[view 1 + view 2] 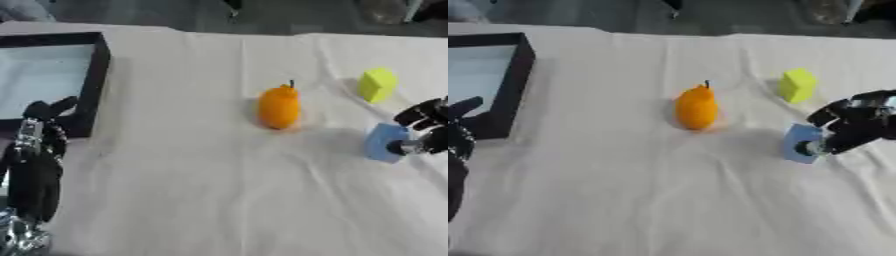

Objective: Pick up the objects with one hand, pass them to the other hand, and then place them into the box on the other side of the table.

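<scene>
The right hand [852, 127] reaches its open fingers toward the blue block [800, 143] on the desk [219, 200]. The left hand [39, 150] rests open beside the black box [96, 75].

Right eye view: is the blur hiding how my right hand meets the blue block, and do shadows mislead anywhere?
Right eye view: soft all over, the right hand smeared, so finger contact on the blue block is unclear. Left eye view: equally soft; the orange pear-shaped fruit and yellow block throw only faint shadows, and the black box shows pale glare inside.
</scene>
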`<act>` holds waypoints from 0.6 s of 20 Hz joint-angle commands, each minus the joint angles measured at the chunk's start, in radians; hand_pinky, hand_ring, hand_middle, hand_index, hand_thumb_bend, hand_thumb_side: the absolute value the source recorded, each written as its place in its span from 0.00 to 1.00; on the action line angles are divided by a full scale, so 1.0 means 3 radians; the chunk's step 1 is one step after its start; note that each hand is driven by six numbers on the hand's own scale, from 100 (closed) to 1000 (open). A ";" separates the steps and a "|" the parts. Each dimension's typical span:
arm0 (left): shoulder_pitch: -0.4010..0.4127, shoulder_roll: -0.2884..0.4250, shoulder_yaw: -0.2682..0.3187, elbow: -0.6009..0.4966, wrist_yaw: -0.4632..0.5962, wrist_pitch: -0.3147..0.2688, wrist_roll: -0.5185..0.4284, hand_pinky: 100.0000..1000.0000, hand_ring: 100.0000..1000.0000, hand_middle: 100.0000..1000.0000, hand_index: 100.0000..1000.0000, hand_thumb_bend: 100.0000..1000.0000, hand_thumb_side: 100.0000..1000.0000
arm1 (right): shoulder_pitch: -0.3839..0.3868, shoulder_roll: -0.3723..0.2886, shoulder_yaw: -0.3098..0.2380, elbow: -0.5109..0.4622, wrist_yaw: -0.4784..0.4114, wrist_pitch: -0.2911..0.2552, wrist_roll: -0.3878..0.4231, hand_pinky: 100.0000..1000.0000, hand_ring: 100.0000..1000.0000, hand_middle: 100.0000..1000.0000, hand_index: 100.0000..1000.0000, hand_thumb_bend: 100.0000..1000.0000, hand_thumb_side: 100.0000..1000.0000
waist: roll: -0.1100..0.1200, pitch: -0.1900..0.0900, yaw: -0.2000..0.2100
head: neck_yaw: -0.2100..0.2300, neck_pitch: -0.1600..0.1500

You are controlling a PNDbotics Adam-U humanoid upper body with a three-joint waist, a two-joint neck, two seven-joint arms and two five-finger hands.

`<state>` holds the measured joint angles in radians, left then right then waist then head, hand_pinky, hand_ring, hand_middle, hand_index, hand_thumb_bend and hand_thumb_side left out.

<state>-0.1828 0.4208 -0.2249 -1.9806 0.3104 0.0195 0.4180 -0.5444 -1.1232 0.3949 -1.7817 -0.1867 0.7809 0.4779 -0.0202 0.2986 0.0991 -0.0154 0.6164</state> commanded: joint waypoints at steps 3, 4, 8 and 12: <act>-0.0006 0.0034 0.0032 -0.0065 -0.0008 -0.0001 0.0009 1.00 0.81 0.81 0.76 0.06 0.85 | -0.0013 -0.0153 -0.0074 -0.0052 0.0063 0.0420 0.0448 0.94 1.00 0.93 0.90 0.32 0.18 | 0.0022 -0.0017 -0.0004 | 0.0010 -0.0040; -0.0006 0.0033 0.0032 -0.0065 -0.0008 0.0000 0.0009 1.00 0.81 0.81 0.76 0.06 0.85 | -0.0012 -0.0153 -0.0074 -0.0054 0.0073 0.0420 0.0449 0.94 1.00 0.93 0.90 0.33 0.18 | 0.0022 -0.0017 -0.0004 | 0.0010 -0.0041; -0.0006 0.0028 0.0030 -0.0065 -0.0008 0.0002 0.0010 1.00 0.81 0.81 0.76 0.06 0.85 | -0.0006 -0.0155 -0.0060 -0.0074 0.0138 0.0420 0.0448 0.94 1.00 0.93 0.91 0.35 0.18 | 0.0024 -0.0013 -0.0002 | 0.0014 -0.0045; -0.0009 0.0025 0.0028 -0.0065 -0.0007 0.0003 0.0011 1.00 0.81 0.80 0.76 0.06 0.85 | 0.0003 -0.0163 -0.0037 -0.0123 0.0216 0.0420 0.0472 0.94 0.99 0.93 0.92 0.37 0.18 | 0.0025 -0.0010 0.0000 | 0.0013 -0.0044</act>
<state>-0.1827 0.4202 -0.2249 -1.9806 0.3104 0.0212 0.4197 -0.5359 -1.1245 0.3923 -1.8019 -0.1333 0.7757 0.4831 -0.0202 0.2986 0.0992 -0.0123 0.6133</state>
